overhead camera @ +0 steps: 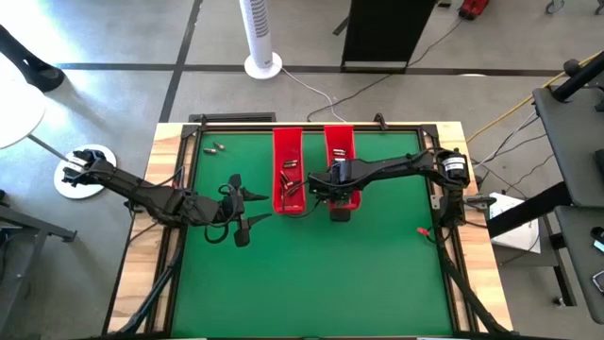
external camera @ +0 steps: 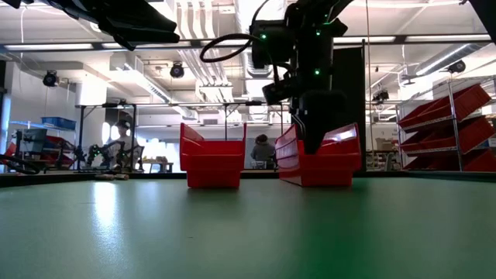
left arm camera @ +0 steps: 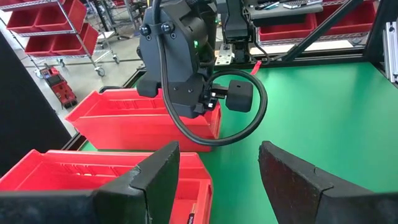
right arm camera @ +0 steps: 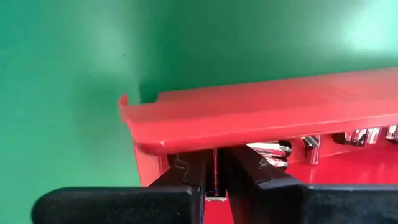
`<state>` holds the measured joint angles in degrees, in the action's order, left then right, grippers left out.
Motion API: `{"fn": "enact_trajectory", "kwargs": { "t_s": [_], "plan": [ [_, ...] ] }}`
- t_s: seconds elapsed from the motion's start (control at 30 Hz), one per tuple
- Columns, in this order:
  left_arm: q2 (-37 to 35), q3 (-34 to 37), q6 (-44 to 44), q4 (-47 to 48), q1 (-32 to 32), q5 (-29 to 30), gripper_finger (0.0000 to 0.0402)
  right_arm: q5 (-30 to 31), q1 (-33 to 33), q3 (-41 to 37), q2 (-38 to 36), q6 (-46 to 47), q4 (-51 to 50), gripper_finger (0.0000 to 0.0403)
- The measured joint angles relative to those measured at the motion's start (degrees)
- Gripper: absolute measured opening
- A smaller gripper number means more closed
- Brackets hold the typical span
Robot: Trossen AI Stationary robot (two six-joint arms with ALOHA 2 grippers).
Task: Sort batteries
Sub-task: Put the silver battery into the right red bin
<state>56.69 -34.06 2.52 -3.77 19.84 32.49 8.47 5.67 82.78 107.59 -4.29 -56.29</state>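
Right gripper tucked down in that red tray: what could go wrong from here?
1. The right gripper is shut just under the overhanging lip of the red tray. Lifting straight up might catch the lip and tip the tray, spilling the batteries inside.
2. The left gripper waits open beside the other tray, near the right arm, so a careless swing could make the arms collide.

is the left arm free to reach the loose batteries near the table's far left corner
Probably yes. The left gripper is open, holds nothing, and bare mat lies between it and the batteries. The right gripper is busy over at the right tray.
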Motion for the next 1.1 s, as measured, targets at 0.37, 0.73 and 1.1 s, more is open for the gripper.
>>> {"fn": "enact_trajectory", "kwargs": {
  "t_s": [0.37,0.73,1.1],
  "plan": [
    [0.00,0.00,0.11,0.00,0.00,0.00,0.0199,-2.47,0.00,0.00,0.00,-0.79,2.00,0.0028],
    [0.00,0.00,0.13,0.00,0.00,0.00,0.0199,-2.30,0.61,0.35,-0.01,-0.92,1.54,0.0028],
    [0.00,0.00,0.16,0.16,0.01,-0.02,0.0199,-1.11,4.53,-1.00,0.11,-3.87,3.41,0.0028]
  ]
}}
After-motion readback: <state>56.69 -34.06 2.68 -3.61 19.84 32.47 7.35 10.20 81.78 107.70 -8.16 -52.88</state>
